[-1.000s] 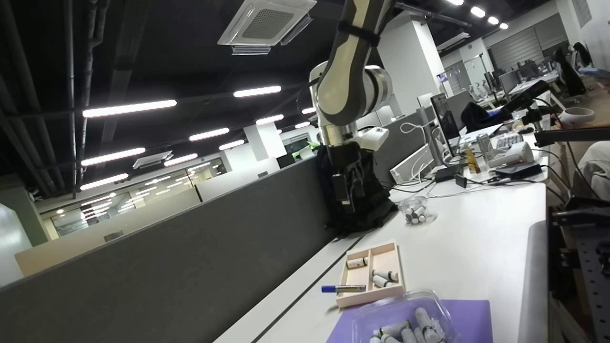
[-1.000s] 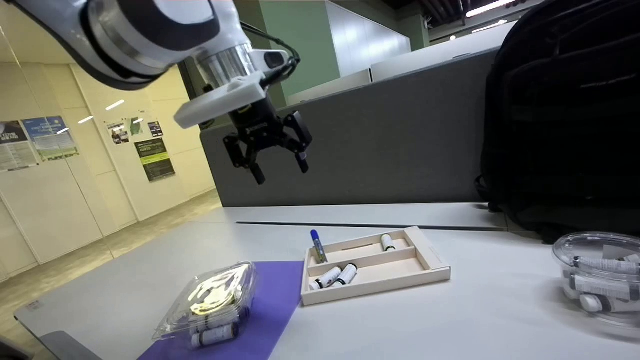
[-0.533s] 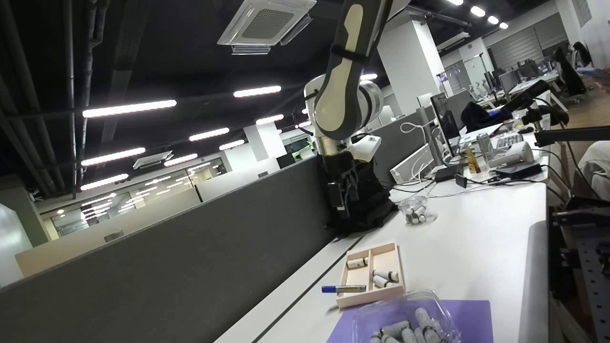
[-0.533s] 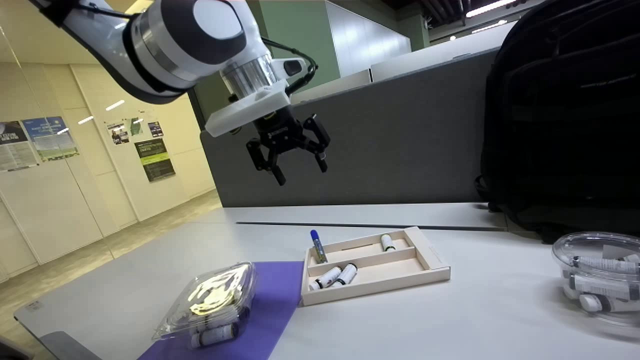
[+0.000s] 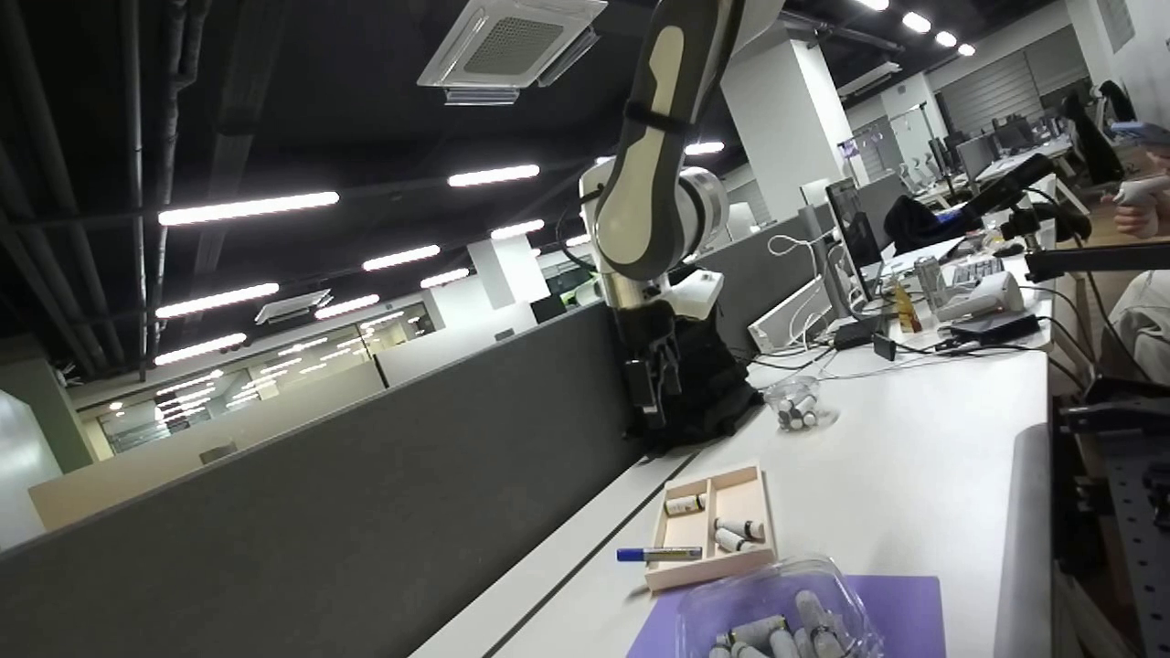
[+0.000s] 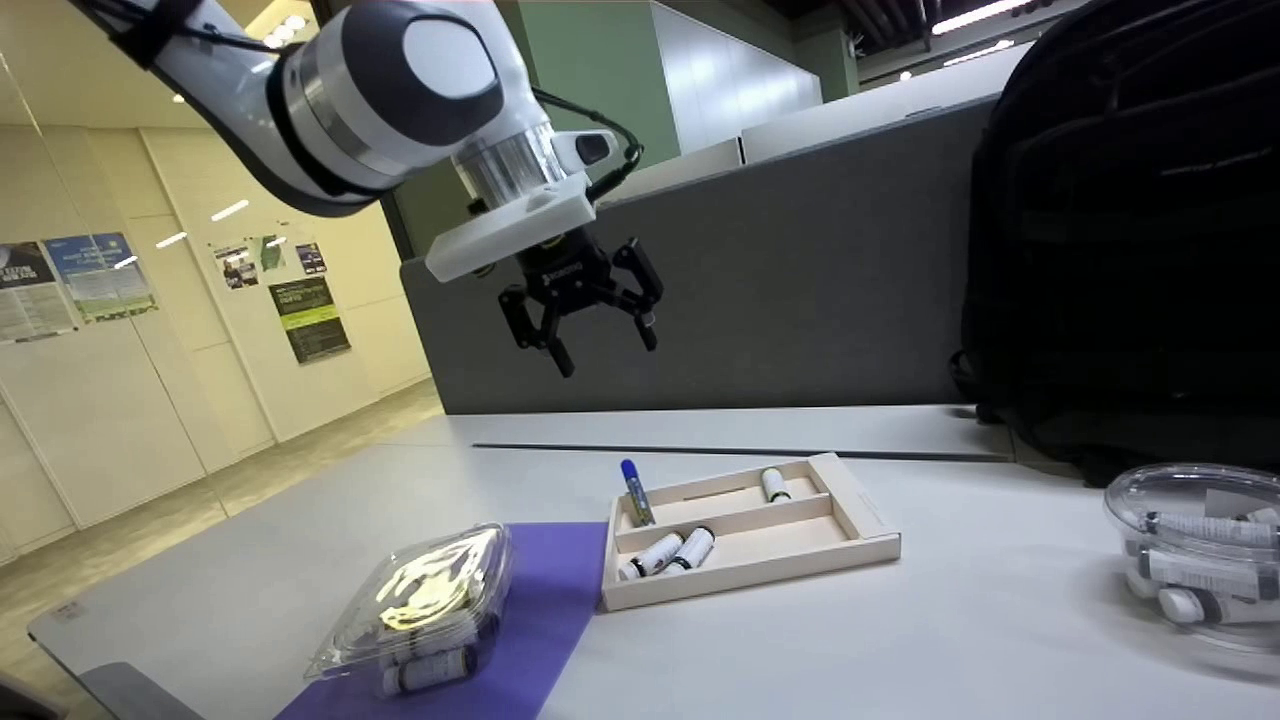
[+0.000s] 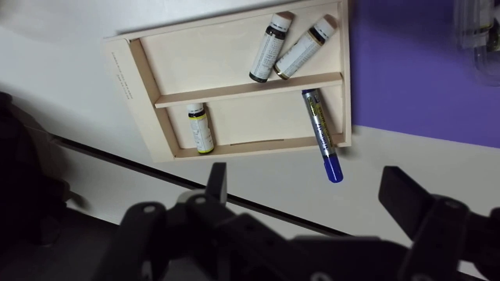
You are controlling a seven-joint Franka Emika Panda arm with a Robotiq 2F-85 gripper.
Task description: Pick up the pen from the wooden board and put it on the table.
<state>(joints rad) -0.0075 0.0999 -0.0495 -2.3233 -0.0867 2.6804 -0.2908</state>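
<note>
Wooden board (image 7: 250, 117) holds three bottles (image 7: 267, 52), the pen (image 7: 322, 134) leaning over its edge — gripper (image 6: 607, 356) spread wide.

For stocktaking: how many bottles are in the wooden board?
3: in the wooden board, one bottle shares a compartment with the leaning pen; a second bottle and third bottle share the other.

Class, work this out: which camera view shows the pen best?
The wrist view. There the pen looks largest, its lettering visible and its blue cap reaching past the wooden board. Both exterior views also show it, cap jutting out, but smaller, the lettering too small to read.
</note>
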